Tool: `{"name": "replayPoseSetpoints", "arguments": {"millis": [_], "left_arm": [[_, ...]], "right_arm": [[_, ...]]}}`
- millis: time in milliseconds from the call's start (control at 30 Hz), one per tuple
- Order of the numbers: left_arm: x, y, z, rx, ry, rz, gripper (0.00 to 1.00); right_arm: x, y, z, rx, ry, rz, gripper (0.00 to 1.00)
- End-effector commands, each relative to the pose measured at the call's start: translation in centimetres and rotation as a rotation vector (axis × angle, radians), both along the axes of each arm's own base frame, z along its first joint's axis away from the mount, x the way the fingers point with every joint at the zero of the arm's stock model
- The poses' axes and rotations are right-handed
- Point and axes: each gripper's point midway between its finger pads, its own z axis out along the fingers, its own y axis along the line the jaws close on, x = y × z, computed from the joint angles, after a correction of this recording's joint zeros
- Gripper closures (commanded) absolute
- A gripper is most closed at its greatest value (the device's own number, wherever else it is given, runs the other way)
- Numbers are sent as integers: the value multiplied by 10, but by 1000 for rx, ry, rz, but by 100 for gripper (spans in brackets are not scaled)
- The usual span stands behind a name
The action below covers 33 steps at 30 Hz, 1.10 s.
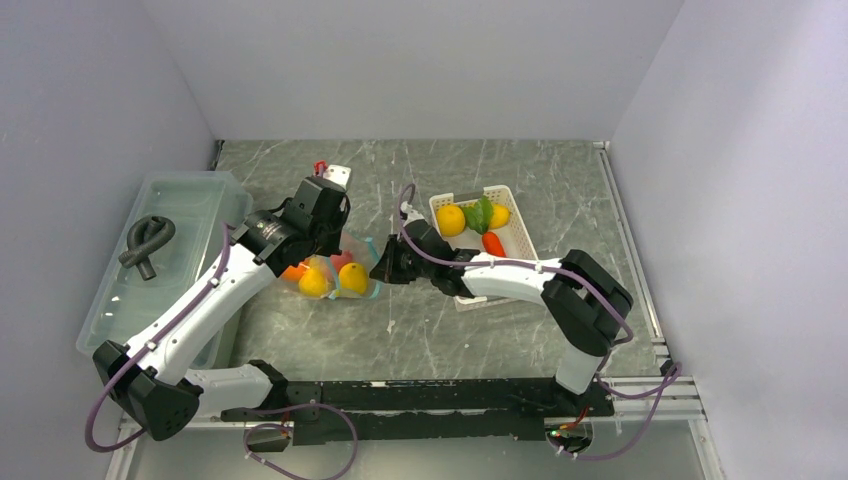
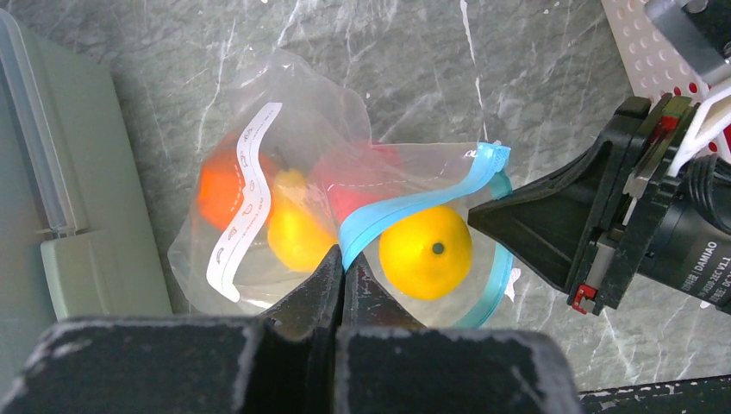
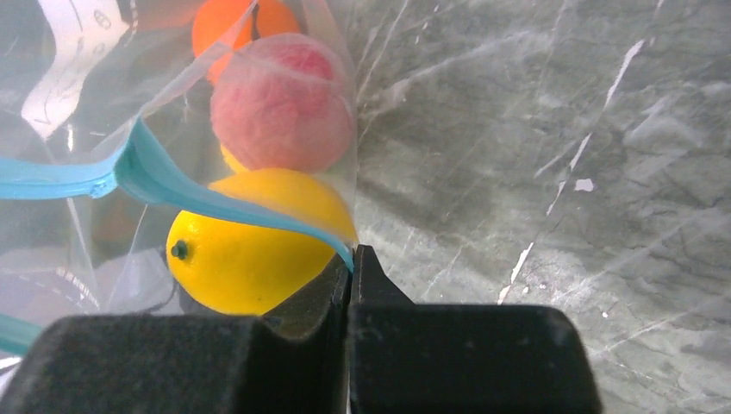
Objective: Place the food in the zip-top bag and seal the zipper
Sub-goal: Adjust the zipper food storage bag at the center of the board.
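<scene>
Left gripper [image 2: 343, 266] and right gripper [image 3: 352, 261] each pinch the teal-blue zipper strip [image 2: 414, 203] of the clear floppy plastic bag [image 2: 302, 95]; white perforated basket [image 1: 517, 243] at its three o'clock.

Thin, glossy, crinkled film for the clear plastic zip-top bag [image 2: 293, 103]; smoother, thicker plastic along its teal-blue zipper strip [image 2: 405, 210]. Smooth satin skin on the yellow round toy fruit [image 2: 425, 252] toward 4 o'clock inside. Polished grey marbled tabletop [image 2: 388, 78]. Matt, grainy black plastic on left gripper [image 2: 343, 269] and right gripper [image 3: 352, 259].
</scene>
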Motion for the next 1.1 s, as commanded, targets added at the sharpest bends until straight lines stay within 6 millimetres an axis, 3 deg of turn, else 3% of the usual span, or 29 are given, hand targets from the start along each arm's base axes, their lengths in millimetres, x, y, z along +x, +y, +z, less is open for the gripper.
{"name": "replayPoseSetpoints", "arguments": {"millis": [0,300,433,667,1067], "left_arm": [[3,-3,17,-44,-59,-11,100],[3,-3,18,-46,-63,-11,100],[2,-4,19,-51,-63,-16,100],[-5,-9,34,-84,-53,-54,100],[-31,-18,54,-167,-4,-142,100]], "right_arm": [[-9,9,14,42,-48,94,100],[-10,8,18,41,-42,95,100],[-10,2,29,24,-78,98,100],[-10,-15,70,-51,-181,128,100],[-20,-43,124,-135,-309,199,100]]}}
